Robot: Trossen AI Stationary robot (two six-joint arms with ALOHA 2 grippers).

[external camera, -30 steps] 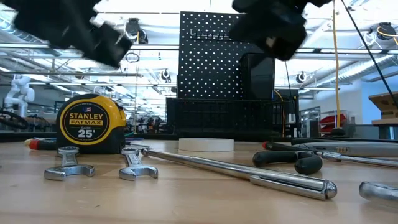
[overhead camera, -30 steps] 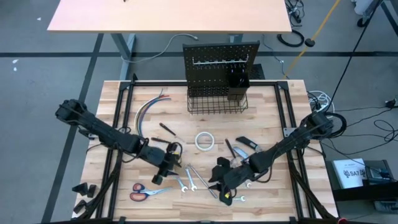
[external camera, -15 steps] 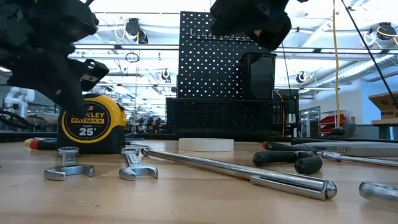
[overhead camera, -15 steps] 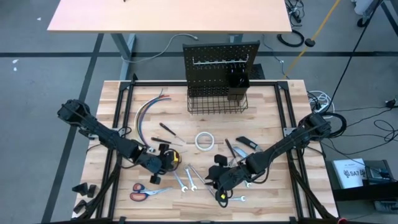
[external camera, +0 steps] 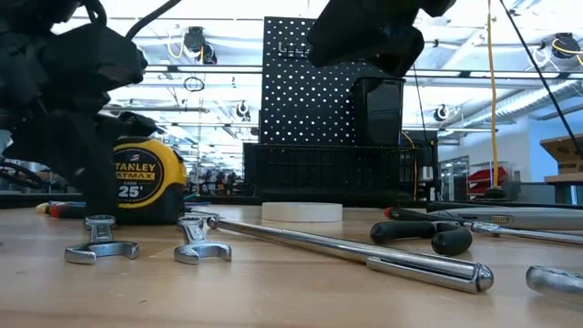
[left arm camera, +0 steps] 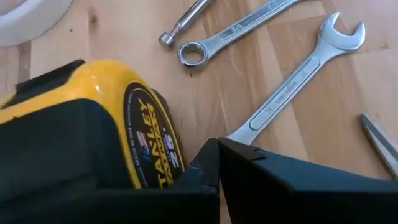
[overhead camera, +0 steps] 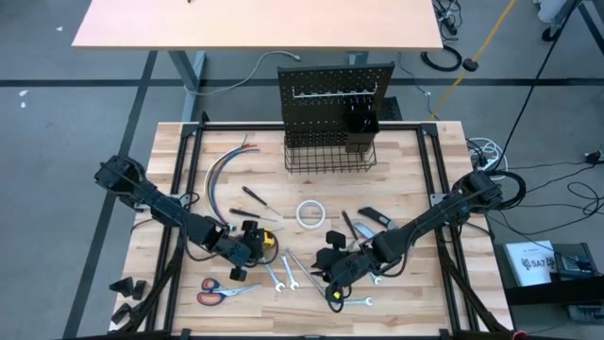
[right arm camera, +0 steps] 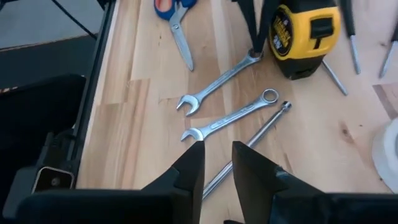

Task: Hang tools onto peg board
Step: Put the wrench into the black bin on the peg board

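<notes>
High: I look down on the whole table (overhead camera: 179,142).
Low: level across it, facing the peg board (external camera: 332,91).
Wrists: close above the wood; all views share the tape measure (left arm camera: 81,124).

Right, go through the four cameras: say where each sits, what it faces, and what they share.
High: overhead, looking down on the table, both arms, peg board.
Low: tabletop level, facing the peg board; dark arms hang in from above.
Left wrist: on the left arm, looking at the wood past its shut jaws beside the tape measure.
Right wrist: on the right arm, its fingers over the long metal rod.
Shared: tape measure and two wrenches in all four.
</notes>
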